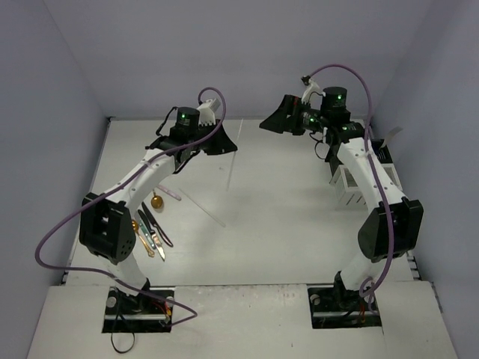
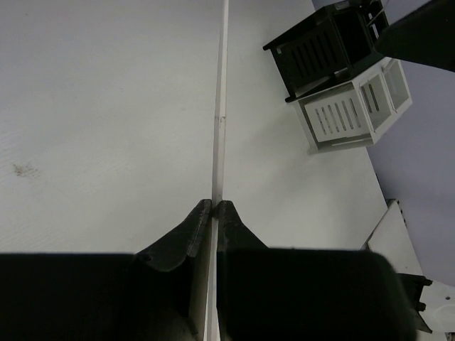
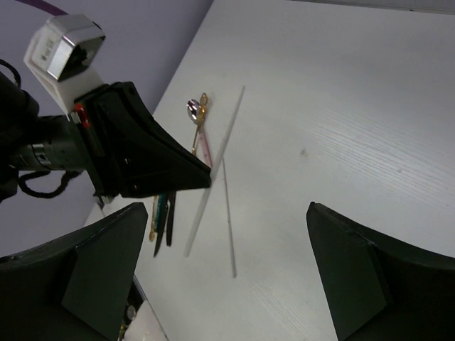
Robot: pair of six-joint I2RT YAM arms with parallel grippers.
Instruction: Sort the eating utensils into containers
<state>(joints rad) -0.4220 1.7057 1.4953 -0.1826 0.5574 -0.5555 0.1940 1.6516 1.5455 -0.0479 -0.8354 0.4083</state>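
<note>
Far left first: back behind the left gripper (image 2: 215, 207), toward its own arm's base, the loose cutlery (image 1: 153, 228) lies in a cluster on the table (image 1: 284, 224), with the gold spoon (image 1: 156, 202) at the end nearest the gripper. None of it is sorted. A second pale stick (image 3: 229, 220) lies flat on the table below the gripper.

Now the left gripper itself: jaws pressed together, fingers (image 2: 186, 238) pinching a thin pale stick (image 2: 221, 106) part-way along its length. The stick's long axis runs dead straight out ahead of the fingertips.

And here's what matters: the containers sit ahead and off to the right of that line, the white slotted bin (image 2: 348, 114) closer and the black bin (image 2: 316, 53) joined on behind it. So the stick points past them, not at them. My read is that it needs a swing to the right and a tip-down before it can drop in.

Over to the right gripper (image 1: 281, 120): fingers spread as wide as they go, nothing between them, touching nothing, facing the left gripper across the gap. The bins lie back along its own forearm, so the right arm is clearly the nearer one. A handover looks as possible as a direct drop.
</note>
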